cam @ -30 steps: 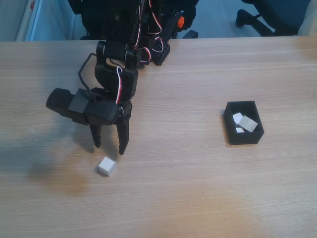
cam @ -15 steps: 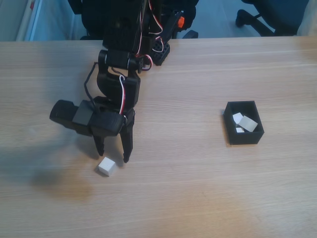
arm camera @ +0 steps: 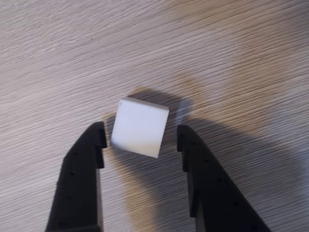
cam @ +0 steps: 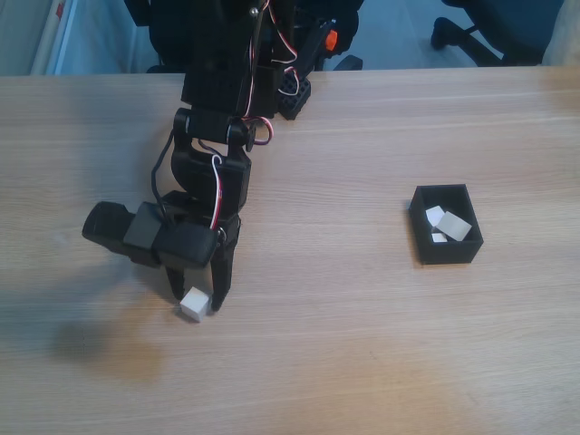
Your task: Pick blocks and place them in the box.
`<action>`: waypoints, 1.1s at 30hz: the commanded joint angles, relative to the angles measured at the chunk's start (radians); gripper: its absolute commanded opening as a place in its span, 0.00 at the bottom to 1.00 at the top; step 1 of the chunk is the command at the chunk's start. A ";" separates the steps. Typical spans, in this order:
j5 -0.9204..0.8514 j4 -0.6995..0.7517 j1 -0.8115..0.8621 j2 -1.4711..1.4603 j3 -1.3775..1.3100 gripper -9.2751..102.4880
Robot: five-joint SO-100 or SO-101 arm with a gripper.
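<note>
Setting: pale wood-grain counter (cam: 362,344) under warm light, dark chair bases beyond its far edge at twelve o'clock.
Arm: black, wired in red and white, reaching from the twelve o'clock edge toward seven o'clock in the fixed view.
What just changed: a second ago the jaws (cam: 193,296) hung short of the loose block (cam: 193,304); now they have come down and forward, and their tips straddle it.
Jaws: spread apart, nothing pinched; in the wrist view the block (arm camera: 140,126) sits between the fingers (arm camera: 96,140), turned slightly askew, a sliver of counter showing on each side.
Block: flat on the counter, low and left of centre in the fixed view.
Box (cam: 422,237): well apart at three o'clock, holding at least three white cubes (cam: 456,227).
Stage: approach over, closing has begun by my reading.
Watch for: the skewed block may twist as the fingers meet its corners.
</note>
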 commanded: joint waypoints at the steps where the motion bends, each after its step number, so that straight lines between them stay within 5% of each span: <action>1: 0.006 -0.021 0.005 0.003 -0.064 0.17; 6: 0.009 -0.021 0.000 0.005 -0.061 0.08; 15: 0.000 -0.011 -0.057 0.201 0.074 0.08; 26: 0.057 0.267 -0.403 0.719 0.279 0.08; 33: 0.097 0.307 -0.630 0.801 0.253 0.08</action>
